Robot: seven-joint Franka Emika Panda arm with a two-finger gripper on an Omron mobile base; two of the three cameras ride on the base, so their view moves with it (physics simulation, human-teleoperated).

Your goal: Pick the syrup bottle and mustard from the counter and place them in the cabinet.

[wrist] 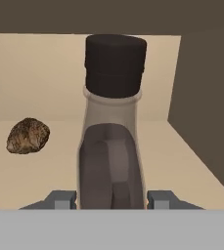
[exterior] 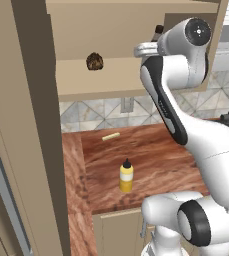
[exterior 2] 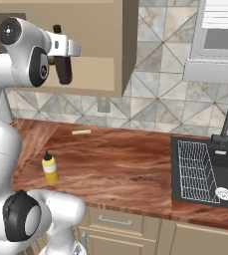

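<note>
Now, end effector [wrist: 111, 200]: gripping the syrup bottle [wrist: 112, 146] inside the cabinet [exterior: 111, 80]
Mustard [exterior: 126, 176]: standing on tabletop [exterior: 156, 160], well below end effector

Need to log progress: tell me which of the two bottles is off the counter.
The dark brown syrup bottle, gripped by the gripper inside the tan cabinet. The yellow mustard bottle stands on the reddish wood counter.
</note>
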